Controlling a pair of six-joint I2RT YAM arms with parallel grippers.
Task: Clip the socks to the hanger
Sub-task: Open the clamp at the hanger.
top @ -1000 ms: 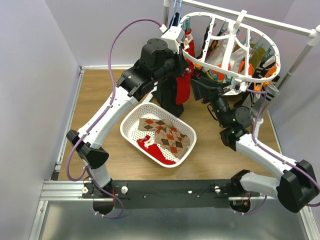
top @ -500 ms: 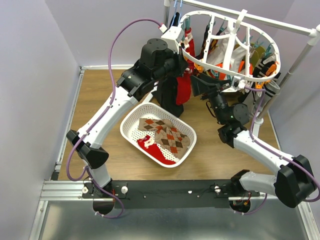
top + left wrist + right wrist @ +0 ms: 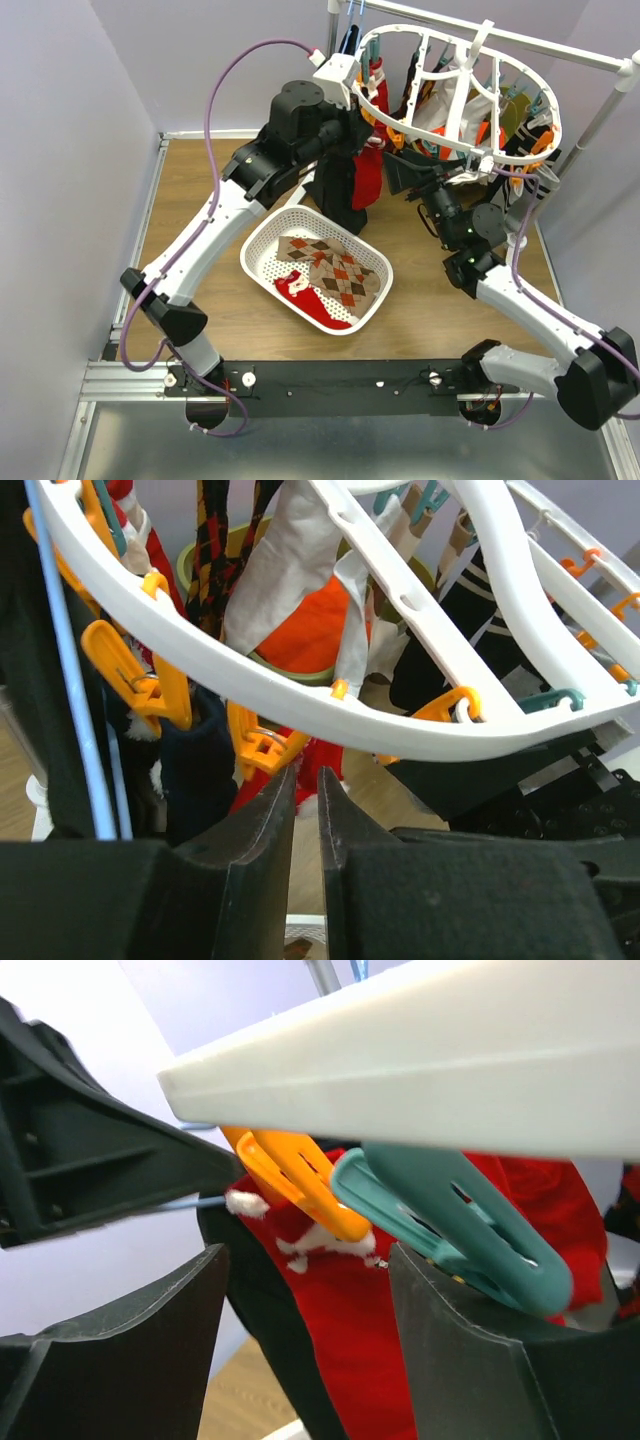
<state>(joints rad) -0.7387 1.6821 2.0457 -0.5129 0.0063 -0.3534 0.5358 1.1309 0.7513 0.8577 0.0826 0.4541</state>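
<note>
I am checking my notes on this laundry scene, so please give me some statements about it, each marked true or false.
1. The basket holds patterned socks and a red sock. True.
2. The hanger lies in the basket. False: it hangs from the rail.
3. A second red sock hangs from the hanger. True.
4. The right gripper is shut on a teal clip. False: its jaws stand open beside that clip.

Robotics lab test cell, plain pale-lilac partition walls (image 3: 60,150) boxing in a wood-grain tabletop (image 3: 195,190), two white-and-black robot arms (image 3: 205,230) bolted to a black mounting plate (image 3: 330,385), silver slotted aluminium rail (image 3: 120,380), looping purple cables (image 3: 215,95), white metal clothes rail (image 3: 530,40) behind.
</note>
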